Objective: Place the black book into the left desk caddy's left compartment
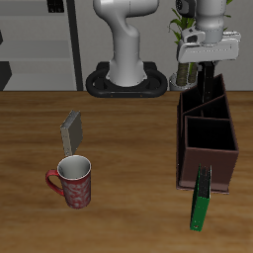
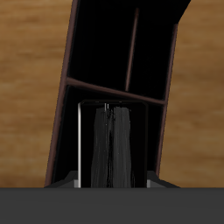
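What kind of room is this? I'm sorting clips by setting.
Probably a simulated study or office: a wooden table with a desk caddy, books such as the green book, and a mug.

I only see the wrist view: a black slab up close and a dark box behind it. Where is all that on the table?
Observer: The gripper holds the black book upright over the caddy, at its end nearest the robot's base.
Operator: Is anything else near the caddy?
Observer: A green book stands against its other end, toward the table's front edge.
Operator: And the rest of the table?
Observer: A red mug and a grey book sit well apart from the caddy.
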